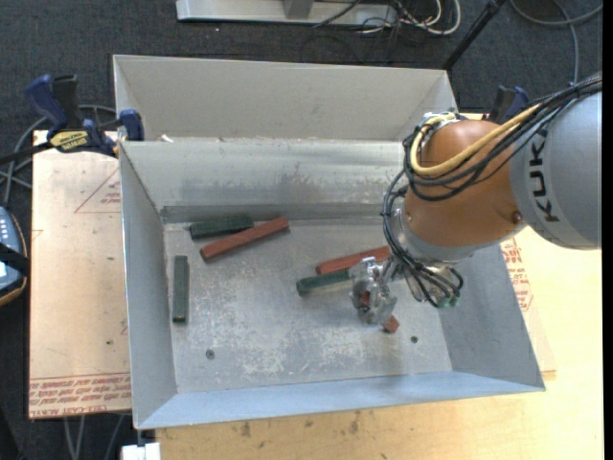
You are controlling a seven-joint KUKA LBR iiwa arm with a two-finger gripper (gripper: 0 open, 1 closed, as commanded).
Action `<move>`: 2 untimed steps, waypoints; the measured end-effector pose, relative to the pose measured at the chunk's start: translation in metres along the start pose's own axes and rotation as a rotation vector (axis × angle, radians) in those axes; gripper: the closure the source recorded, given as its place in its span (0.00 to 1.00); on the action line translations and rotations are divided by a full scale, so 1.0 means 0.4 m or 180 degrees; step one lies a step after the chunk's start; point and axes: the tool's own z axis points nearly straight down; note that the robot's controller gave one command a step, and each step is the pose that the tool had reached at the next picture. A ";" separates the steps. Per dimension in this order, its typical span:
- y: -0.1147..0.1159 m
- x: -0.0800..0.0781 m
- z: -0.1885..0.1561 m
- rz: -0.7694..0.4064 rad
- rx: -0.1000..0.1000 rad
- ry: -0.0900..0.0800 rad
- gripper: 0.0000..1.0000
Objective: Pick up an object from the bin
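Grey bin (144,257) seen from above. The gripper (377,307) hangs low on the right, just beside the ends of a green stick (321,284) and a red stick (350,262), seemingly placed to take one. Whether it is open or closed cannot be told.

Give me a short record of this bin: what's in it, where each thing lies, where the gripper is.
gripper: inside the bin, right of centre
nearest things: red bar and green bar, side by side at its left; small red piece beside it
back left: dark green bar beside a brown-red bar
left side: grey-green bar, alone
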 end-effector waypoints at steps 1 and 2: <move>0.010 -0.002 0.011 -0.0015 -0.0014 0.0014 0.00; 0.057 -0.128 -0.093 -0.0155 -0.0012 -0.0017 0.00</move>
